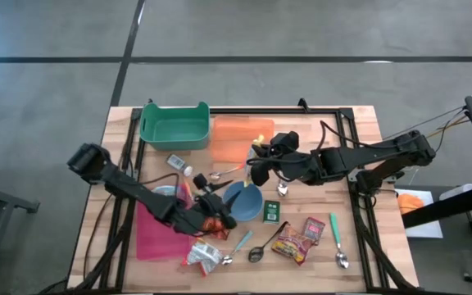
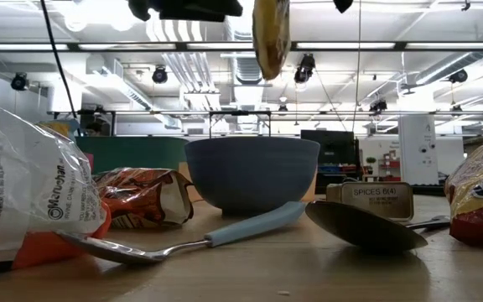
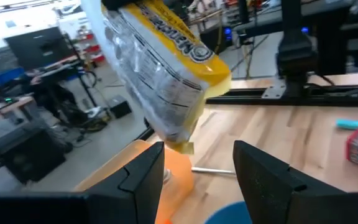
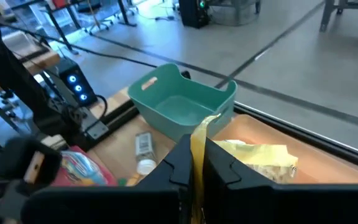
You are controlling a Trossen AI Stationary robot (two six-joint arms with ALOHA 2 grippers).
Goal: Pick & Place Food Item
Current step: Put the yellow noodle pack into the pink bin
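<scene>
The pick looks done and the place is still ahead: the right gripper (image 4: 196,163) has a yellow snack packet (image 4: 199,140) pinched by its edge between fingers pressed together, and the packet hangs clear of the table, above the blue bowl (image 1: 242,200) and the orange mat (image 1: 238,137). In the left wrist view the same packet (image 3: 160,74) dangles in the air with the orange mat and the blue bowl below it. Judging by the layout, the green bin (image 1: 174,125) at the far end of the table is a likely target, and it shows empty in the right wrist view, so the carry and the release remain. The left gripper (image 1: 212,215) is raised near the bowl, beside the pink mat (image 1: 156,233), its fingers (image 3: 143,177) spread partway with nothing between them. Other food is untouched on the table: an orange-and-white noodle bag (image 2: 32,197), a crumpled orange snack wrapper (image 2: 145,195), and a red packet (image 1: 292,242) among the spoons (image 1: 339,236).
</scene>
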